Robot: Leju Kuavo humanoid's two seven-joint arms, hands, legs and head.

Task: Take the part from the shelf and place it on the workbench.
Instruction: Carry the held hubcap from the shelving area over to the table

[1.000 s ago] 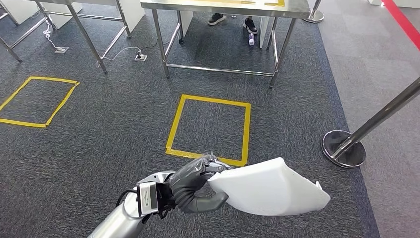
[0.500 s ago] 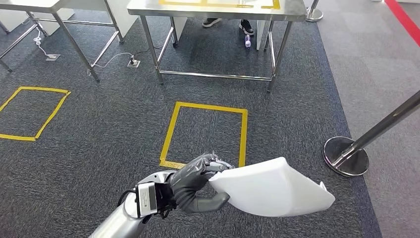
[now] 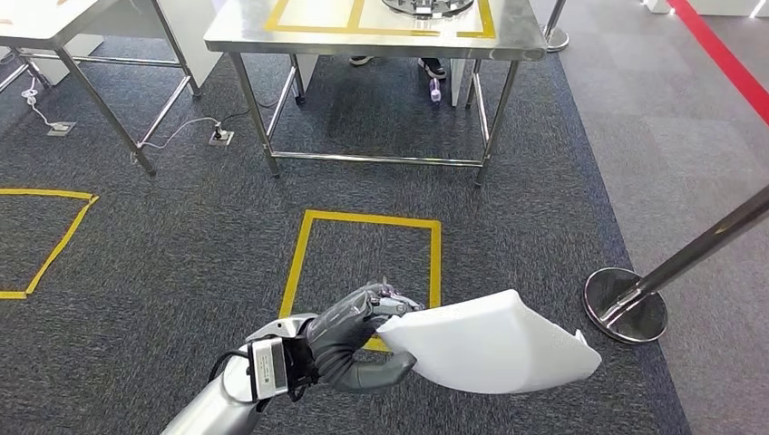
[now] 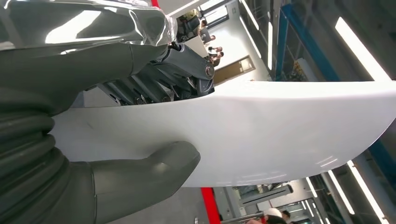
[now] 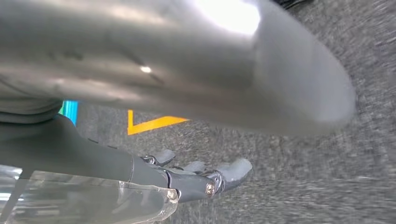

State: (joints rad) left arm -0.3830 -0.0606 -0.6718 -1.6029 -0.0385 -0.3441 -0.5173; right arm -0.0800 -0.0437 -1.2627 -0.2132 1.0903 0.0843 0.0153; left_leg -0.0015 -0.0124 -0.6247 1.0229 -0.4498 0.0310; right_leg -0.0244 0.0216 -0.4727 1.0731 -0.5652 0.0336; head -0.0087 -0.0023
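The part is a white, curved, shell-like panel. My left hand grips its near edge and holds it out low in front of me, above the carpet. In the left wrist view the thumb presses one face of the part and the fingers clamp the other. The steel workbench stands ahead, with a yellow taped rectangle and a round dark fixture on its top. My right hand hangs over the carpet, fingers stretched out and holding nothing.
A yellow taped square marks the carpet between me and the workbench. A stanchion base with a slanted pole stands at the right. A second table and floor cables lie to the left. A person's shoes show under the workbench.
The whole view has shifted: the camera has moved toward the workbench, whose top now shows. My left hand holds the white part just as before.
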